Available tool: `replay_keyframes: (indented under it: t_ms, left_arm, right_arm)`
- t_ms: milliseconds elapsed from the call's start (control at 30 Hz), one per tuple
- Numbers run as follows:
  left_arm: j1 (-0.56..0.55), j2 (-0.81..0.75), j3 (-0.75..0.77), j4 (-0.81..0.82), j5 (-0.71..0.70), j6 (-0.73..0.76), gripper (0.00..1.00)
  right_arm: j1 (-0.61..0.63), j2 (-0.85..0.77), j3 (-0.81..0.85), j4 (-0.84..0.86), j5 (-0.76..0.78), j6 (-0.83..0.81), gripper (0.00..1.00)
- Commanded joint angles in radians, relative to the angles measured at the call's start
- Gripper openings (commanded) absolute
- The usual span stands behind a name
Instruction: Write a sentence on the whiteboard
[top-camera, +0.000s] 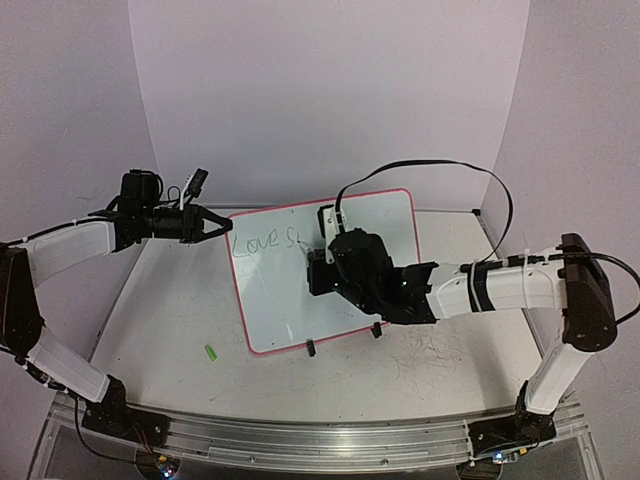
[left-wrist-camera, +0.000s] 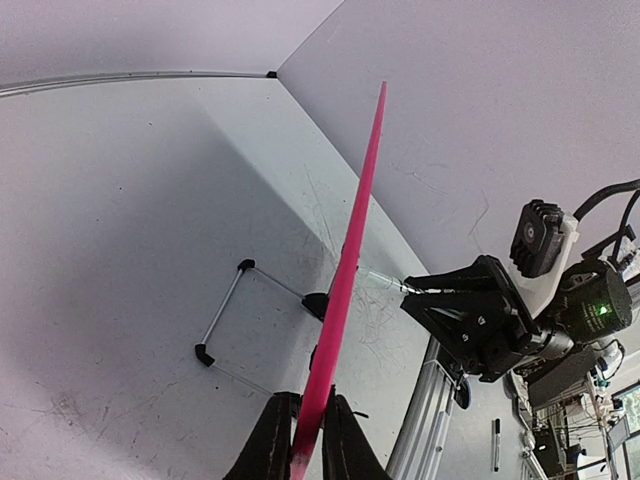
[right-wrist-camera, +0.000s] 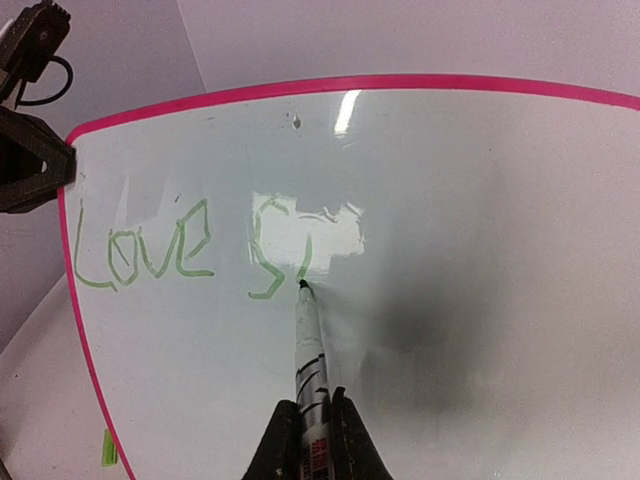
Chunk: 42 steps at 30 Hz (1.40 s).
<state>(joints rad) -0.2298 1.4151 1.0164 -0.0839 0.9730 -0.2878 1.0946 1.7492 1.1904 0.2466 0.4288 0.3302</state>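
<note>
The whiteboard (top-camera: 280, 300) leans tilted on the table, its pink rim edge-on in the left wrist view (left-wrist-camera: 352, 255). Green lettering, the sentence (right-wrist-camera: 150, 250), reads "Love" and then an "S" with one more stroke, along the board's upper left (top-camera: 262, 241). My left gripper (left-wrist-camera: 308, 405) is shut on the whiteboard's left edge (top-camera: 222, 228). My right gripper (right-wrist-camera: 312, 405) is shut on a white marker (right-wrist-camera: 308, 340), and the marker's tip touches the board just right of the "S". From above, the right gripper (top-camera: 318, 266) hangs over the board's middle and hides part of it.
A small green cap (top-camera: 211, 352) lies on the table left of the board's lower corner. Two black clip feet (top-camera: 311, 347) sit at the board's near edge, with a wire stand (left-wrist-camera: 225, 320) behind it. Grey scribbles (top-camera: 430, 355) mark the table. White walls close the back and sides.
</note>
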Motion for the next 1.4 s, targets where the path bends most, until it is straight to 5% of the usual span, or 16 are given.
replay_keyframes:
  t_ms: [0,867,1367]
  left_arm:
    - [-0.008,-0.024,-0.008,0.044,0.038,0.01,0.13]
    - [-0.007,-0.022,-0.008,0.045,0.04,0.012,0.13]
    - [-0.008,-0.025,-0.008,0.044,0.038,0.012,0.13]
  right_arm:
    - [-0.01,-0.035,-0.001,-0.021,0.069,0.016,0.0]
    - [-0.035,0.019,0.081,-0.019,0.081,-0.014,0.0]
    - [-0.012,-0.009,-0.009,-0.042,0.048,0.041,0.0]
